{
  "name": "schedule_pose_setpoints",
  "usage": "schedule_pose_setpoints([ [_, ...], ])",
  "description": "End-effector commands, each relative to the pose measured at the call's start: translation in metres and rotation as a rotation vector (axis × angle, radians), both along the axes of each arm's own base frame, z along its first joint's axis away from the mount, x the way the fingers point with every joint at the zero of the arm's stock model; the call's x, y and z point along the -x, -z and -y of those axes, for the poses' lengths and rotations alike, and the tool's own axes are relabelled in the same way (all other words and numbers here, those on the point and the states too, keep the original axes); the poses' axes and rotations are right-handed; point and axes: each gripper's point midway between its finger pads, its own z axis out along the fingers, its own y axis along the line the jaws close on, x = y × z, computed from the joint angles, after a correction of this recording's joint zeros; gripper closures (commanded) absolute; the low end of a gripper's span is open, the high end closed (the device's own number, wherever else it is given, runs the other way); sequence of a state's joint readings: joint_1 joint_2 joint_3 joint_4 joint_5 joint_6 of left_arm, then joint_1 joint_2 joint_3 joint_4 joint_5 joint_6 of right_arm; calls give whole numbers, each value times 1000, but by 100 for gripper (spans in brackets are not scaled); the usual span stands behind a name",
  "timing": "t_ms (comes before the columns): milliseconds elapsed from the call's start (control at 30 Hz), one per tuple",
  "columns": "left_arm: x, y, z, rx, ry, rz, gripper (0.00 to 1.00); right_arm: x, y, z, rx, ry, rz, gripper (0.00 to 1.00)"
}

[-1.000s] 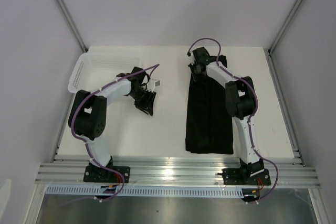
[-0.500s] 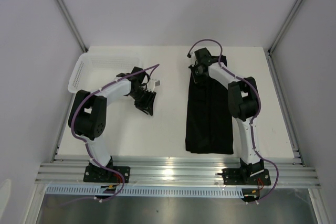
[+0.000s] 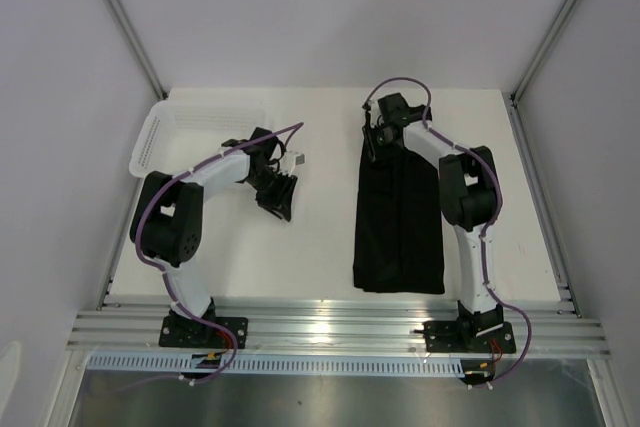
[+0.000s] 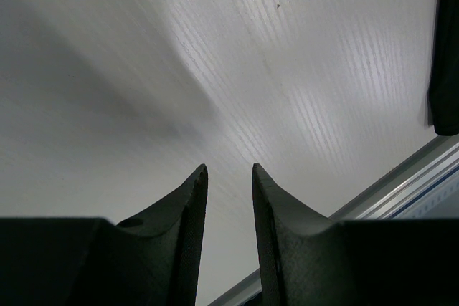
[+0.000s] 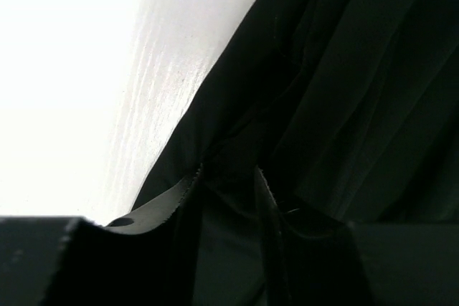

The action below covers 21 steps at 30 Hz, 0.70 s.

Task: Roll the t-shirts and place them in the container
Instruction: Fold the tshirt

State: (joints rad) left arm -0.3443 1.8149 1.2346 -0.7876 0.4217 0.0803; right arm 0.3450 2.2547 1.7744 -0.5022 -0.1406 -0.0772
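Observation:
One black t-shirt lies folded into a long narrow strip on the right half of the white table, running from the far edge toward the near edge. My right gripper is at the strip's far left corner. In the right wrist view its jaws stand part open with black fabric lying beneath them. My left gripper hovers over bare table left of centre. In the left wrist view it is slightly open with nothing between the fingers. The shirt's edge shows at the right there.
A white mesh basket stands at the far left corner of the table. An aluminium rail runs along the near edge, with both arm bases on it. Pale walls close in the sides and back.
My right gripper has shifted slightly right and nearer the front at the shirt's far end, opening and letting go of the fabric. The left arm has not moved.

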Motion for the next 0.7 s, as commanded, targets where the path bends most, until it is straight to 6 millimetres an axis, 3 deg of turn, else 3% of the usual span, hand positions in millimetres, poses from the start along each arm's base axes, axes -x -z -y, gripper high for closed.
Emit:
schedule_pose_setpoints([
  [0, -11, -7, 1, 15, 9, 30, 65, -13, -43, -4, -85, 18, 71, 62],
  [167, -12, -8, 1, 14, 9, 32, 65, -31, -101, 6, -180, 86, 178, 58],
  [267, -12, -8, 1, 16, 10, 34, 65, -43, -121, 19, -201, 152, 233, 57],
  [467, -12, -9, 1, 15, 9, 37, 65, -62, -116, 35, -242, 265, 229, 58],
  [667, -12, -10, 0, 12, 10, 44, 65, -68, -103, 24, -267, 250, 200, 59],
])
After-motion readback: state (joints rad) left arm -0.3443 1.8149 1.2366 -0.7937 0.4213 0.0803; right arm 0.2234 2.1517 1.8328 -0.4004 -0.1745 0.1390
